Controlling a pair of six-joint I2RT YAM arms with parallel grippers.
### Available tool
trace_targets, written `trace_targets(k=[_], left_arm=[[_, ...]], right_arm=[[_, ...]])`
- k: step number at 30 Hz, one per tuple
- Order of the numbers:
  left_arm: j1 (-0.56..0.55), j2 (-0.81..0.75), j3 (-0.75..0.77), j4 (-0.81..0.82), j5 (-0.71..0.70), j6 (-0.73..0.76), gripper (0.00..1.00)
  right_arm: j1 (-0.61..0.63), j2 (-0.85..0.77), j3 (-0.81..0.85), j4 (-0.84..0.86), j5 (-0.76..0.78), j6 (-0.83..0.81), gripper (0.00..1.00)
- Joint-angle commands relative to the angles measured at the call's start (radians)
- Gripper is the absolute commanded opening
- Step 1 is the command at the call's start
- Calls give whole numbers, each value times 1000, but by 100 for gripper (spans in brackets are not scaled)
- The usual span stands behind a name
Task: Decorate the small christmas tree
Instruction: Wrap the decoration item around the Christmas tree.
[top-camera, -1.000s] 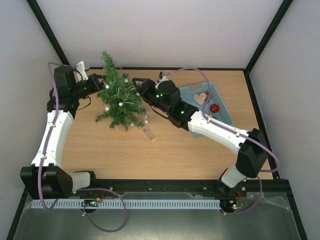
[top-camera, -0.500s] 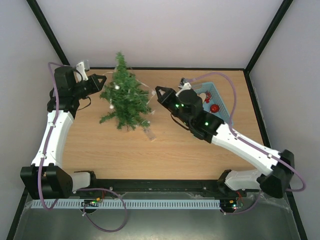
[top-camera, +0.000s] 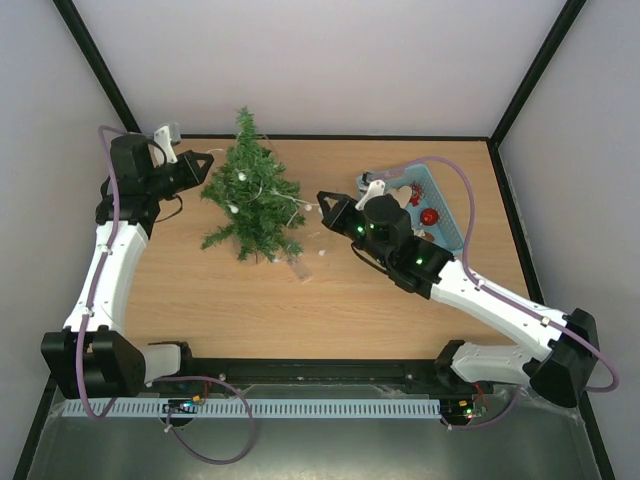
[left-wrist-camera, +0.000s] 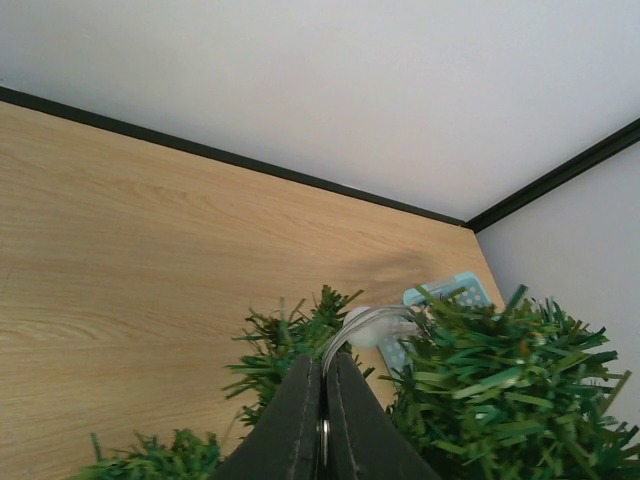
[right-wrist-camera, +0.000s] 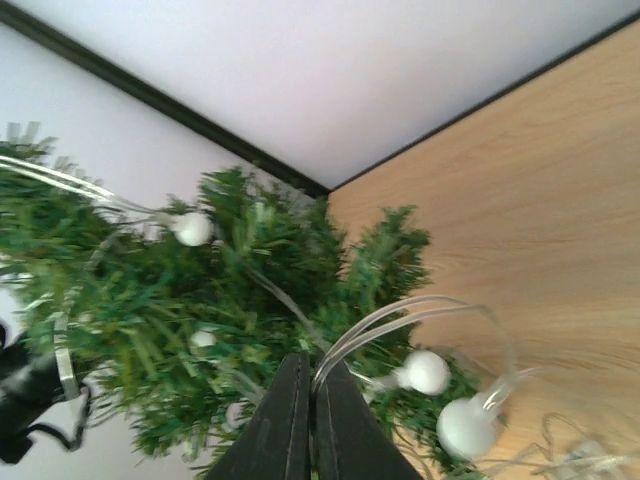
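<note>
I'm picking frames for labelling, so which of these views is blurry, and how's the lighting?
Top external view: sharp and evenly lit, no glare on the table, the small christmas tree crisp. Left wrist view: the table grain is sharp, the nearest needles slightly soft. Right wrist view: the tree's left side is smeared, the white bulbs clearer.

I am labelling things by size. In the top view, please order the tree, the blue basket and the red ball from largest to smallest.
1. tree
2. blue basket, partly hidden by the right arm, so its gap to the tree is unsure
3. red ball
</note>
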Motion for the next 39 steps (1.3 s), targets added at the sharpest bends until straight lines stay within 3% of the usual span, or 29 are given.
trace_targets(k=[1,13,18,25,39], left_arm=[[0,-19,-1,18,12,5,2],[0,-20,-2,14,16,7,2],[0,-16,-2,15,14,7,3],[0,-19,-13,7,4,16,2],[0,-21,-25,8,-12,10,2]], right_arm=[[3,29,85,119,-92,-101,2],[3,99,118,233,-380,-39,2],[5,94,110,151,-382,-3,2],[10,84,28,228,-441,46,2],[33,157,214,210,-539,-57,2]])
